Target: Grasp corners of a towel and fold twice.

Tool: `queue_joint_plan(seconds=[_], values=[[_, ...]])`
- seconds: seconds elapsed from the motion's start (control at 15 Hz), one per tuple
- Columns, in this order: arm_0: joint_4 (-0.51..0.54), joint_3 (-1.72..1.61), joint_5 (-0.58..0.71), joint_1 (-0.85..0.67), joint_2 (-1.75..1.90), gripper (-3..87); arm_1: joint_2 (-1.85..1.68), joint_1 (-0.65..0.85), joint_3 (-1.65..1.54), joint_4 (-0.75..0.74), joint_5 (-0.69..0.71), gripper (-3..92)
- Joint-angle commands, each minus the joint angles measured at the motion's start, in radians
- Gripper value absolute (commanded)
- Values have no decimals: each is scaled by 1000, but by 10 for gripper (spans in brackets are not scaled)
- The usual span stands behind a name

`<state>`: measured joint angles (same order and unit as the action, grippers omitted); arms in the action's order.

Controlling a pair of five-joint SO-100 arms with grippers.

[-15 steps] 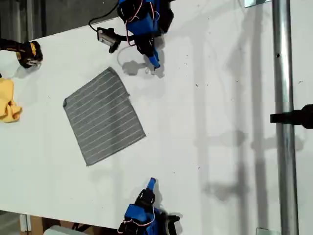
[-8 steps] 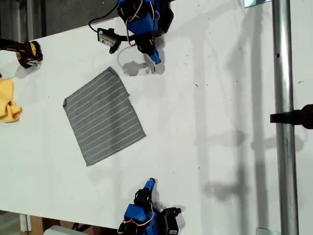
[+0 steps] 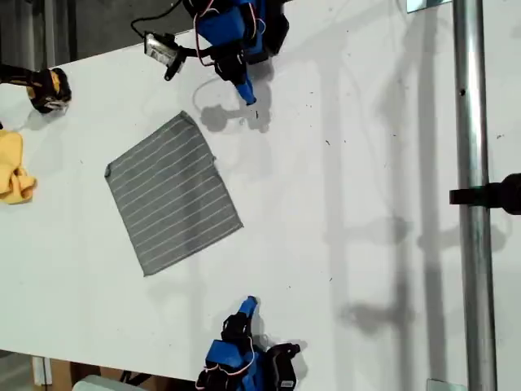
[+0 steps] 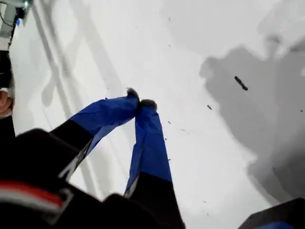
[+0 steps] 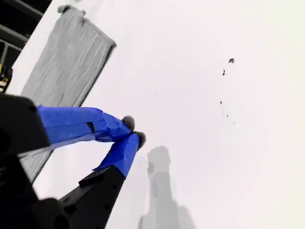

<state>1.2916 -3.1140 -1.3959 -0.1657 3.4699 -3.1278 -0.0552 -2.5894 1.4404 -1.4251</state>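
Desk: white and mostly bare. Its edges run out of the exterior view, and arm shadows fall across it.

Towel: lies flat on the desk between my two hands, touching neither. In the second wrist view the towel is only partly visible: the blue finger covers part of it and the frame cuts off the rest.

Metal pole with a black clamp: well beyond both hands, away from the towel.

My first hand is clenched on nothing, tips meeting over bare desk. The nearest towel corner is near it but apart. Nothing lies between them.

My second hand is also clenched empty, tips together. The towel's corner on its side is further off.

Yellow cloth: past the towel from both hands, cut off at the exterior view's left edge.

Yellow-black object: near that cloth; can't make out what it is.
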Motion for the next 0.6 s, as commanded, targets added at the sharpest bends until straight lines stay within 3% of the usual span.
queue_joint_plan(seconds=[0.0,0.53], values=[[5,-5,9,-20,5,-7,225,86,227,0,101,-2],[5,-5,-3,-20,5,-7,653,626,532,5,535,-2]])
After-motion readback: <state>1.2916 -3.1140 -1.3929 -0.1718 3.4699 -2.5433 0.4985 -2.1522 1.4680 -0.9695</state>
